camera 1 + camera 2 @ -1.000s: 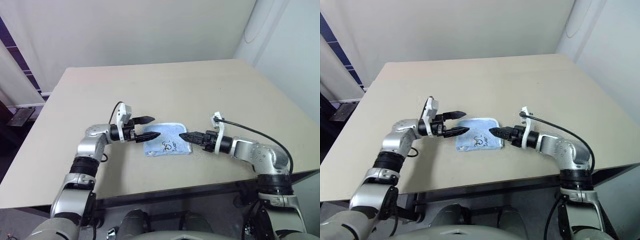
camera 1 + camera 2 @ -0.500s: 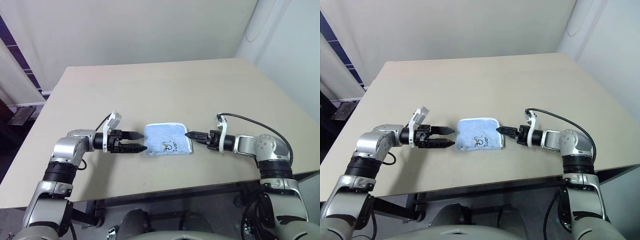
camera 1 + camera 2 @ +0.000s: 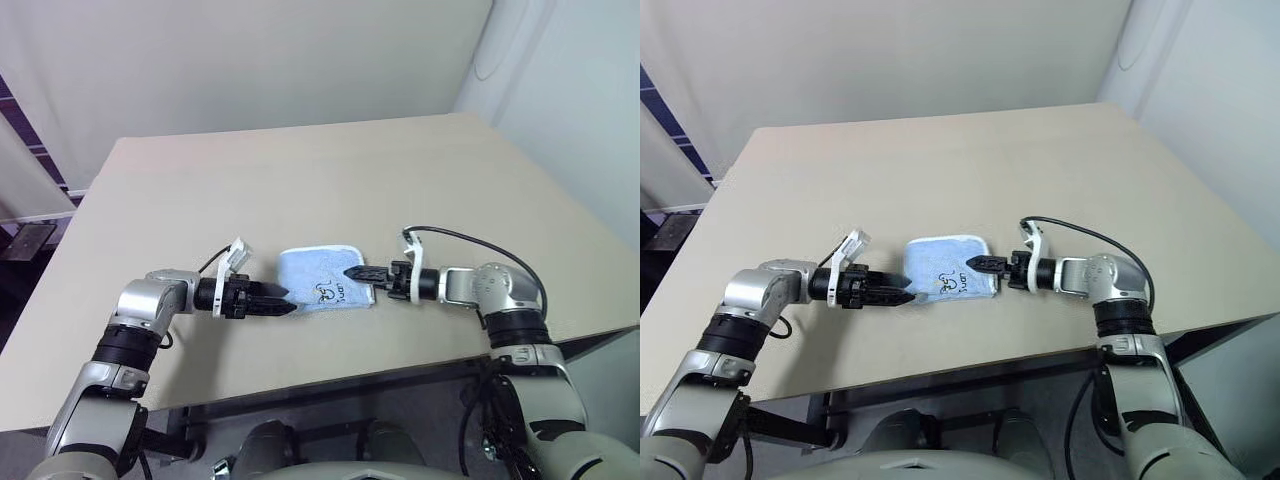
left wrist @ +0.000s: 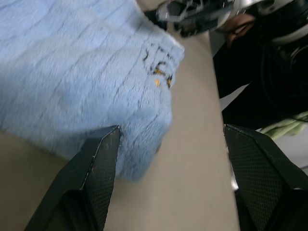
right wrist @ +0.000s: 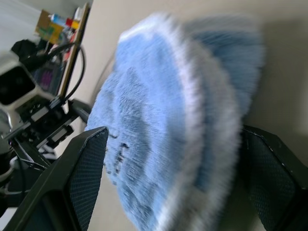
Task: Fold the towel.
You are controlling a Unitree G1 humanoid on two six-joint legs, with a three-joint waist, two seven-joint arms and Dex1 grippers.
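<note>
Both claws wide: left claw (image 3: 283, 302) and right claw (image 3: 352, 272) flank the towel (image 3: 322, 279); pinch edges low against counter (image 3: 300, 180).

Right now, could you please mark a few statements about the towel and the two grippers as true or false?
1. The towel lies on the table. True.
2. The left gripper has lifted the towel off the table. False: its fingers are open beside the towel's corner.
3. The right gripper is open at the towel's edge. True.
4. The towel is plain, with no markings. False: dark stitched marks show on it.
</note>
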